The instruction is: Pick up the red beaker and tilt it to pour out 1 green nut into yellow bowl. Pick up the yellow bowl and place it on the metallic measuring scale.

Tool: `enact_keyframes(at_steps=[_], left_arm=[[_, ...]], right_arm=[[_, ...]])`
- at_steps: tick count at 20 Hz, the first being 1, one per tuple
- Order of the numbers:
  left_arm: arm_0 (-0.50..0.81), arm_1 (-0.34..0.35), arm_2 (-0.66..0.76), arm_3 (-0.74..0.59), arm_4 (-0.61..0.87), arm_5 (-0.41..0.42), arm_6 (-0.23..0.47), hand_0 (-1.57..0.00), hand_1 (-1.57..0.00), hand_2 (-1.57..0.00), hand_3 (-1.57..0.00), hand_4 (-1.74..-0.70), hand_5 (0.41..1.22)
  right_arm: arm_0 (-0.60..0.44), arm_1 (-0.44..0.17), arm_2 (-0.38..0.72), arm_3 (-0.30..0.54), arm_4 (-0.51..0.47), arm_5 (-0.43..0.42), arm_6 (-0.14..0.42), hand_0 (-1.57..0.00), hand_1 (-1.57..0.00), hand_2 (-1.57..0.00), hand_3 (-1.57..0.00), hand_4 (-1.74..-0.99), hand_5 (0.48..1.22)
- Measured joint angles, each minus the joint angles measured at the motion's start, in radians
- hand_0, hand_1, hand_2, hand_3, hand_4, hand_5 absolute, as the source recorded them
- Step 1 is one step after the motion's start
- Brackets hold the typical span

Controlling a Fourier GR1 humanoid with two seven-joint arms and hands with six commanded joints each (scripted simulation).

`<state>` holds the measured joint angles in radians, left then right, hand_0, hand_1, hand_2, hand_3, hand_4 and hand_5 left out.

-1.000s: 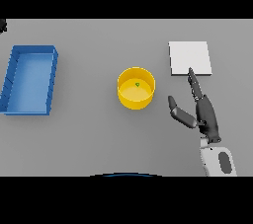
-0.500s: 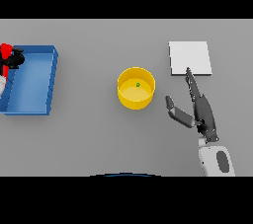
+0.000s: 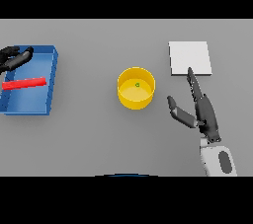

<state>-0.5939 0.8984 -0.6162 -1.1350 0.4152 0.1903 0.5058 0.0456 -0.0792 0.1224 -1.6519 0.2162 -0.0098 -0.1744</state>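
Lying on its side inside the blue rectangular plastic tray (image 3: 51,82) at nine o'clock on the grey table (image 3: 99,139), the red cylindrical beaker (image 3: 24,84) points across the tray's width. The robot's dark left hand (image 3: 14,57) hovers at the tray's far left corner, just above the beaker, fingers loosely spread and holding nothing; whether it touches the tray rim cannot be told. At the table's centre stands the round yellow plastic bowl (image 3: 136,94), with one small green nut (image 3: 138,85) resting on its floor. The flat square metallic measuring scale (image 3: 190,58) lies at two o'clock from the bowl, apart from it. The dark right hand (image 3: 202,112), on its white and grey arm, sits at four o'clock from the bowl, fingers straight and thumb spread toward the bowl, gripping nothing. Its longest fingertip reaches the scale's near edge.
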Motion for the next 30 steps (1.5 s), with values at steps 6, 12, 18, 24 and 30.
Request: enact_keyframes(at_steps=[6,12,18,24,30], left_arm=[[-0.026,-0.035,-0.011,0.045,-0.054,0.067,-0.021,-0.07,-0.06,-0.06,-0.05,-0.71,0.658],[-0.014,-0.037,0.010,0.036,-0.055,0.112,-0.086,-0.02,-0.01,-0.01,-0.01,-0.71,0.683],[-0.006,-0.054,0.015,0.030,-0.036,0.109,-0.109,0.00,0.00,0.00,0.00,-0.72,0.667],[0.000,-0.046,0.022,0.027,-0.024,0.095,-0.124,0.00,0.00,0.00,0.00,-0.72,0.682],[0.005,-0.048,0.030,0.026,-0.011,0.092,-0.133,0.00,0.00,0.00,0.00,-0.72,0.687]], right_arm=[[0.004,0.001,0.011,-0.016,0.027,-0.013,0.034,0.00,0.00,0.00,0.00,-1.175,0.672],[-0.043,-0.097,0.083,-0.027,0.135,0.067,0.037,0.00,0.00,0.00,0.00,-1.172,0.728],[-0.289,-0.277,0.260,0.041,0.411,0.216,0.077,0.00,0.00,0.00,0.00,-1.233,0.703],[-0.496,-0.349,0.412,0.185,0.575,0.324,-0.010,0.00,0.00,0.00,0.00,-1.211,0.704],[-0.619,-0.334,0.521,0.321,0.653,0.403,-0.044,0.00,0.00,0.00,0.00,-1.224,0.703]])
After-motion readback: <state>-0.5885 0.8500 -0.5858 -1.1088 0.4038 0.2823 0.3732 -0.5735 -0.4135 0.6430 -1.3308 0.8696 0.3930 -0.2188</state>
